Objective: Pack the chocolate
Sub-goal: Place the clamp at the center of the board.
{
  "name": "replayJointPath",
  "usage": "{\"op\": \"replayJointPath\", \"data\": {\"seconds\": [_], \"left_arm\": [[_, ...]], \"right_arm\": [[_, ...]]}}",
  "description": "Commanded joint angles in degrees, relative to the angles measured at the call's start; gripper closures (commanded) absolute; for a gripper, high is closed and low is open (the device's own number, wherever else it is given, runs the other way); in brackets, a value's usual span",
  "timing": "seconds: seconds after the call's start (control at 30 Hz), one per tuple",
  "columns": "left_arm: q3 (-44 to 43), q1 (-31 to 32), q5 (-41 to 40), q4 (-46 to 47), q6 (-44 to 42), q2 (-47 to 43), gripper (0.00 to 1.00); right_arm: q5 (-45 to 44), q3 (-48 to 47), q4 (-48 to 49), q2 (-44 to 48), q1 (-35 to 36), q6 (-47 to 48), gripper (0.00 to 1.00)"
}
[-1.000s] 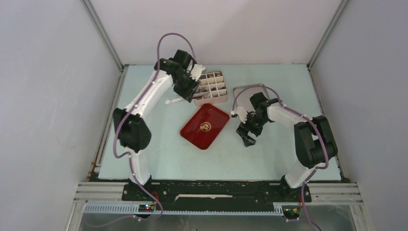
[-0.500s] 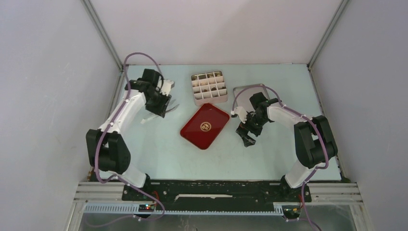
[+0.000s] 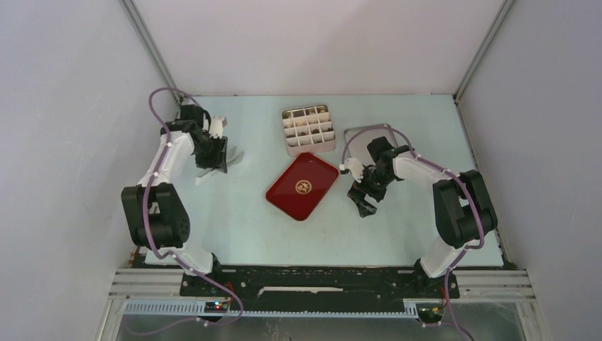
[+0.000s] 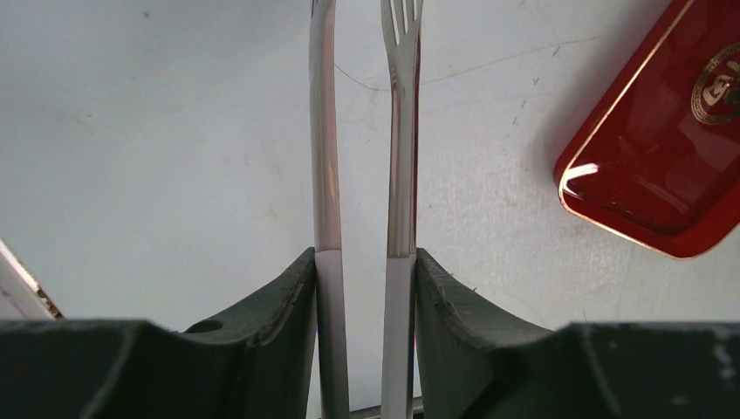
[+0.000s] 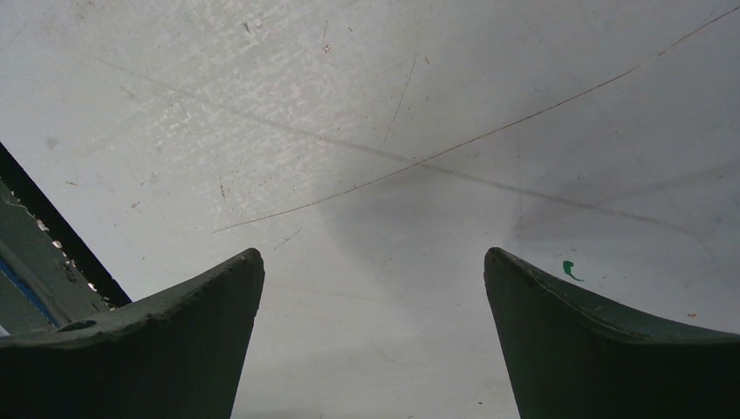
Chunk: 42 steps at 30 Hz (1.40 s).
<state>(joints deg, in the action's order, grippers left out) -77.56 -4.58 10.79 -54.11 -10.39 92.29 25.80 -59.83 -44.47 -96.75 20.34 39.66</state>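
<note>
A: Start close in. How do the right jaws stand?

B: The right jaws are spread wide, the dark fingers far apart over the scratched pale surface. They hang low, near the red tray, on its right.

A: And the tray itself?

B: It lies flat near the middle, turned cornerwise. It has a round gold emblem at its centre and a thin gold line along its rim.

A: The left side?

B: Farther back and well left of the tray, the left jaws are pinching a pair of metal tongs. In the wrist view the two steel blades run side by side between the fingers, a narrow gap between them. One blade ends in fork-like tines. The blades point out over the surface, but I cannot tell whether the tips touch it.

A: What is behind the right arm?

B: A square frame, pale inside with a darker rim, lying flat. The arm hides part of it.

A: So where is the chocolate?

B: Farthest back, at the centre. The chocolate sits in the cells of a cream divided box, just beyond the tray's far corner. Dark pieces show in several cells. They are too small here to tell shapes or number.
</note>
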Motion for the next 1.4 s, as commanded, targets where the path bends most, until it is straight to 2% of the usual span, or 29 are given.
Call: {"op": "replayJointPath", "data": {"seconds": [0.0, 0.7, 1.0, 1.17, 1.27, 1.37], "left_arm": [[1.28, 0.02, 1.79, -1.13, 1.1, 0.21, 0.56], [0.77, 0.01, -0.74, -5.43, -0.68, 8.75, 0.52], [0.18, 0.58, -3.17, -4.57, -0.81, 6.81, 0.44], [-0.31, 3.81, -10.5, -3.08, -1.34, 0.99, 0.43], [1.32, 8.58, -7.12, 0.41, -3.87, -3.61, 0.42], [2.74, 16.53, -4.66, 4.46, -5.06, -5.32, 0.44]], "right_arm": [[-0.05, -1.95, 0.49, -0.72, 0.57, 0.41, 0.0], [-0.31, -1.94, 0.07, -1.19, 1.02, 0.68, 0.0], [-0.49, -1.94, 0.14, -1.1, 1.06, 0.59, 0.0], [-0.57, -1.95, 0.16, -1.01, 1.1, 0.59, 0.0], [-0.56, -1.91, 0.22, -1.0, 1.18, 0.51, 0.01], [-1.15, -1.95, 0.57, -1.01, 1.28, 0.33, 0.0]]}}
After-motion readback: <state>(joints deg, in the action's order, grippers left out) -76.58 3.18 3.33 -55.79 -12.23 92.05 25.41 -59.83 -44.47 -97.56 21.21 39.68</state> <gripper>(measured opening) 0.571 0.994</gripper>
